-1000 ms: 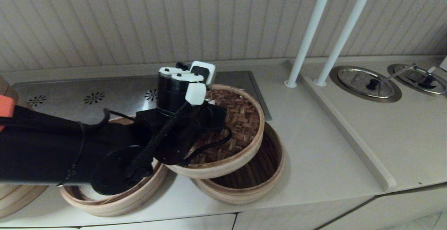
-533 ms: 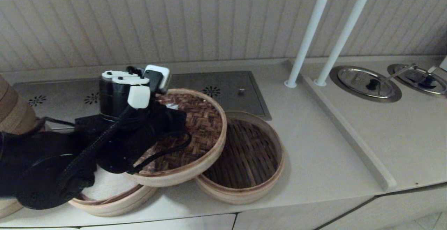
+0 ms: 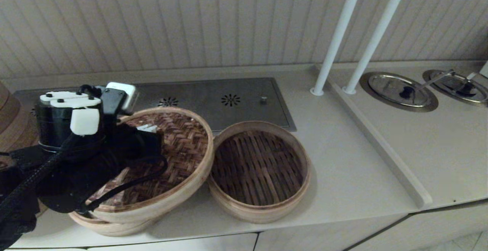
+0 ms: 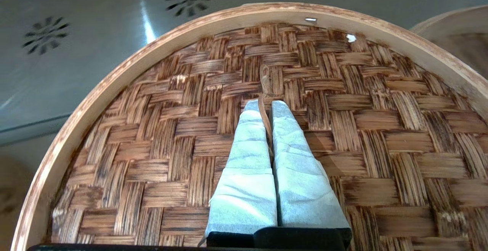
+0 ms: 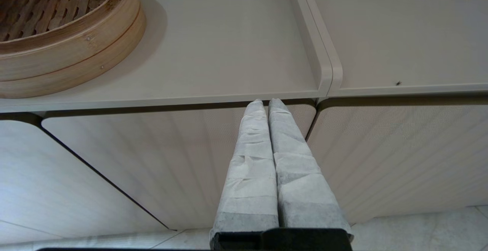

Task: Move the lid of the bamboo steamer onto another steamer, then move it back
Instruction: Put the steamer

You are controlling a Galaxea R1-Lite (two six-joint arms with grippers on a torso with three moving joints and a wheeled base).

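Overhead, pale paneled wall (image 3: 190, 22), beige counter (image 3: 343, 175)

Lid (image 4: 354, 129): woven bamboo strips, brown, streaky grain, slight sheen; pale rim (image 4: 114, 75) smooth with scuffed brown patches. Slatted steamer (image 3: 259, 169): pale smooth bamboo wall, dark matt slats. Left gripper (image 4: 267, 106) fingers (image 4: 248, 144) wrapped in whitish cloth-like tape, creased, matt; right gripper (image 5: 265, 104) same wrap. Bench (image 3: 343, 159): beige, smooth, matt. Inset panel (image 3: 213, 98): brushed metal, satin, catches glare. Round lids (image 3: 398, 89): polished metal, glossy. Poles (image 3: 335, 37): white, smooth. Cabinet fronts (image 5: 114, 159): fine-textured, matt
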